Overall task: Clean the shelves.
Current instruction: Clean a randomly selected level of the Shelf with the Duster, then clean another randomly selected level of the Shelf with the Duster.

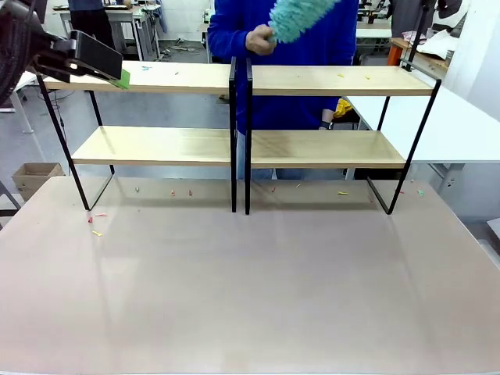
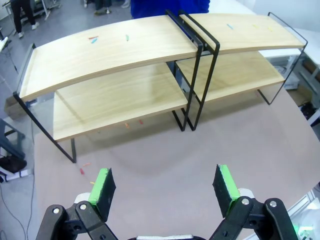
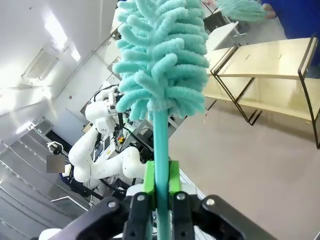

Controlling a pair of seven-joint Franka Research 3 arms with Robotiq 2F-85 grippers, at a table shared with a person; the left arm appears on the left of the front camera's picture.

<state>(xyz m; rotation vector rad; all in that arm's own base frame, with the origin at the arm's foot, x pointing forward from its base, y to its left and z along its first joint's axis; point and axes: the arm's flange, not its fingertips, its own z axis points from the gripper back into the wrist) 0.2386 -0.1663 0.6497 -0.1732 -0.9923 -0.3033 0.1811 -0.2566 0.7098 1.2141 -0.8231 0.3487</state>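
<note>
The shelves are two light-wood, two-tier units in black rod frames, side by side across the table's far half: left unit (image 1: 144,78), right unit (image 1: 336,80). From the left wrist they show as one long run (image 2: 115,60) with small coloured scraps on the top boards (image 2: 92,39). My left gripper (image 1: 117,76) hangs high at the upper left, open (image 2: 164,186), nothing between its green pads (image 2: 102,186). My right gripper (image 3: 161,186) is shut on the handle of a fluffy teal duster (image 3: 162,55) that points up. The shelves (image 3: 270,60) lie far off to its right.
A person in blue stands behind the shelves and holds a second teal duster (image 1: 301,17) in one hand (image 1: 260,39) above the top boards. Coloured scraps (image 1: 98,233) lie on the table near the shelf feet. A cardboard box (image 1: 35,176) sits on the floor at the left.
</note>
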